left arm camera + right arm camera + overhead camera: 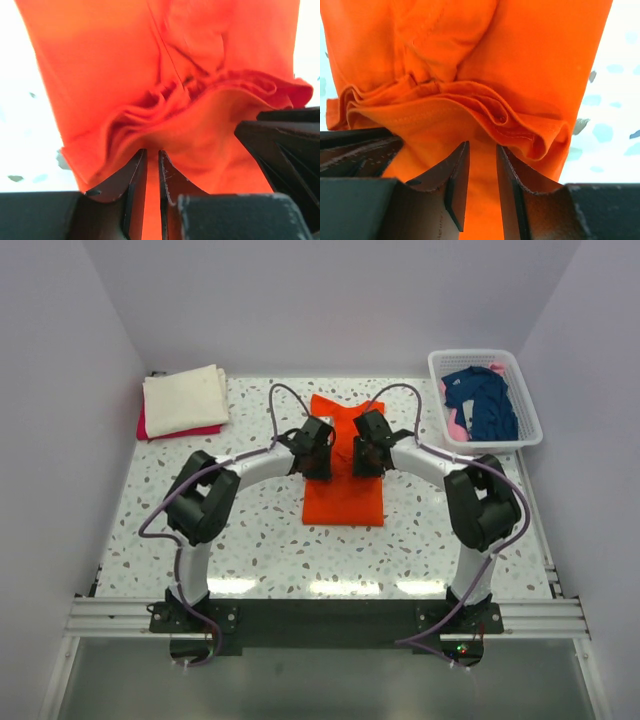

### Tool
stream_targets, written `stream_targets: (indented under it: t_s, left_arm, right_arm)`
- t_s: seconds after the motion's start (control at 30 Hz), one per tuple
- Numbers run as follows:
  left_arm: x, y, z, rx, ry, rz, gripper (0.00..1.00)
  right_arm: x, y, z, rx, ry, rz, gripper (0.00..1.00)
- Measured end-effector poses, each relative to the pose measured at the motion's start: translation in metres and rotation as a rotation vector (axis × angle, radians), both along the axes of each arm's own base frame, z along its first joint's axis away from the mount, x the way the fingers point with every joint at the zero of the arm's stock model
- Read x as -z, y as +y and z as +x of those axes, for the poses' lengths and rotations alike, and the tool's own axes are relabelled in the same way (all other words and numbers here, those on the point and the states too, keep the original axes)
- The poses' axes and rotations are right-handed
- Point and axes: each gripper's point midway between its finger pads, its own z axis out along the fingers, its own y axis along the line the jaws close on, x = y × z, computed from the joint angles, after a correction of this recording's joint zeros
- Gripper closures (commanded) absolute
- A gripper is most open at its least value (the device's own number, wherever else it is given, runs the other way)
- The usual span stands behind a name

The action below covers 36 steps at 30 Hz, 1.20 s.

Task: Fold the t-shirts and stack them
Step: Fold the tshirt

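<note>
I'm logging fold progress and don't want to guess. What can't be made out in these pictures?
- Top view: the left gripper and right gripper cover the middle of the orange shirt.
- Top view: the cream shirt hides all but an edge of the red shirt.
- Top view: the navy shirt in the basket covers most of a pink cloth.

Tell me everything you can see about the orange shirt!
The orange shirt is bright, soft-looking cloth lying in the middle of the speckled table. It is partly folded into a narrow strip. Its near part lies flat, while the middle is bunched into wavy ruffles with stitched hems showing. The left gripper and right gripper sit side by side on it, and each seems to pinch that bunched fold.
</note>
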Motion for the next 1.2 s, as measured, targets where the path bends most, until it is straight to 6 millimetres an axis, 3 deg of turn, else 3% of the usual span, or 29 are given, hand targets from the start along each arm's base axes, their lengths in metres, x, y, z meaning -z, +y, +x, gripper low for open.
stream_targets:
  t_s: [0.17, 0.4, 0.67, 0.8, 0.9, 1.07, 1.2]
  left_arm:
    - [-0.005, 0.013, 0.023, -0.049, -0.023, 0.004, 0.81]
    - [0.001, 0.035, 0.046, -0.101, -0.024, 0.036, 0.82]
    - [0.006, 0.044, 0.052, -0.092, -0.023, 0.06, 0.76]
    - [-0.006, 0.042, 0.052, -0.081, -0.04, 0.047, 0.69]
    - [-0.029, 0.036, 0.051, -0.068, -0.076, 0.009, 0.68]
    - [-0.065, 0.012, 0.039, -0.018, -0.151, -0.058, 0.73]
    - [-0.061, -0.018, 0.012, 0.055, -0.137, -0.096, 0.75]
  right_arm:
    - [-0.004, -0.001, 0.017, 0.012, -0.015, -0.011, 0.68]
    - [0.007, -0.02, 0.037, 0.057, -0.001, -0.038, 0.69]
    - [0.017, -0.032, 0.045, 0.076, 0.021, -0.055, 0.69]
    - [0.014, -0.033, 0.043, 0.075, 0.022, -0.057, 0.67]
    - [-0.002, -0.033, 0.041, 0.076, 0.004, -0.047, 0.64]
    - [-0.049, -0.033, 0.041, 0.082, -0.09, 0.002, 0.63]
    - [-0.073, -0.035, 0.03, 0.087, -0.137, 0.039, 0.63]
